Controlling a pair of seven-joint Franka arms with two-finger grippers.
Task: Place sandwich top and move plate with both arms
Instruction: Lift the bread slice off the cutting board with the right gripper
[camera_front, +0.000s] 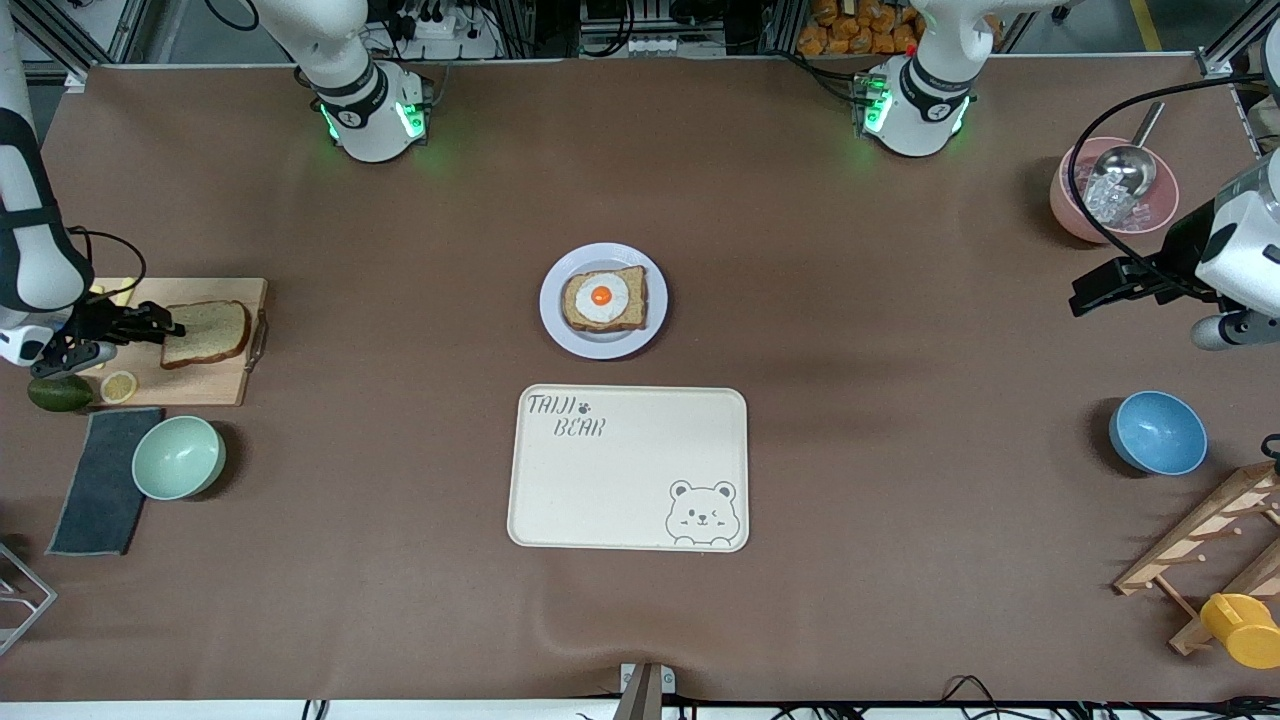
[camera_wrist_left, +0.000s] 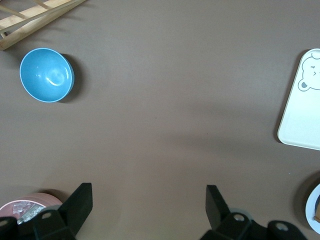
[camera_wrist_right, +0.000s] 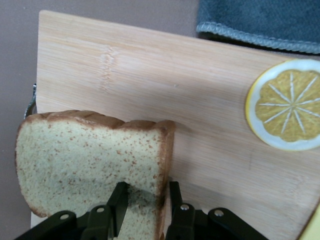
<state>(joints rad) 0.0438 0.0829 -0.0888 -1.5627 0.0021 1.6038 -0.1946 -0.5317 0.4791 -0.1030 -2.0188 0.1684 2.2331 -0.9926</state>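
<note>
Two arms share this job, and at this moment only the right one is at work. At about nine o'clock from the table's middle in the front view, the right gripper (camera_front: 165, 327) sits low over the pale bamboo cutting board (camera_front: 215, 385), with its black fingers (camera_wrist_right: 118, 202) set on either side of the crust edge of the plain light-brown wholemeal slice, the sandwich top (camera_front: 207, 333). The jaws are narrowed around that edge and touching it, a closing pinch on the bread that looks not yet firm. To do this step well, the squeeze should stay gentle so that the soft crumb is not crushed, and the lift should go straight up, clear of the yellow lemon slice (camera_wrist_right: 286, 104) beside it. At the centre, the small round lavender-grey plate (camera_front: 556, 318) carries the egg-topped slice, at twelve o'clock from the cream bear-printed tray (camera_front: 628, 520). At three o'clock, the left gripper (camera_wrist_left: 149, 202) waits above bare tabletop, jaws spread wide and empty.
</note>
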